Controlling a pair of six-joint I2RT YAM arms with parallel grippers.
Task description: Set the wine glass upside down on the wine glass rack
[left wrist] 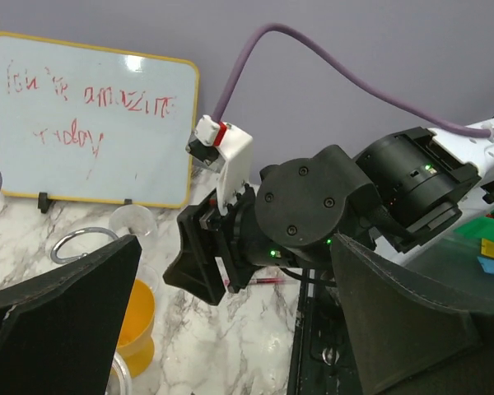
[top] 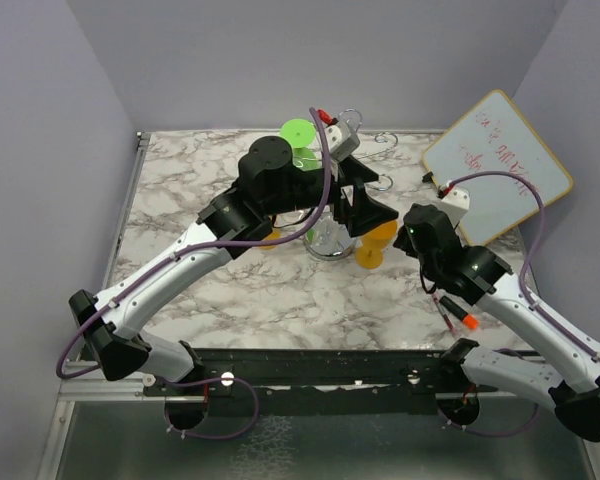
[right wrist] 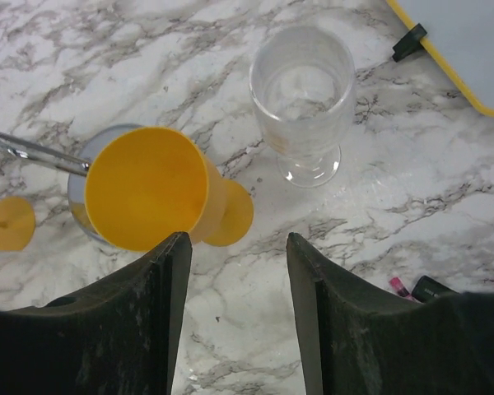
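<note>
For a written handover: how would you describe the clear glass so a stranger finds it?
Start at the whiteboard on the marble table. Near its black foot stands the clear glass, upright. Unlike the orange glass beside it, it is colourless.

Plain lavender-grey walls (top: 280, 60) enclose a white, grey-veined marble table (top: 240, 290) on three sides. A yellow-framed whiteboard (top: 500, 165) with red scribbles stands at its far right corner.

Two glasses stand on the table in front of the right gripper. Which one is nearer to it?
The orange glass, just ahead of the open right gripper. The clear glass stands farther off, by the whiteboard.
</note>
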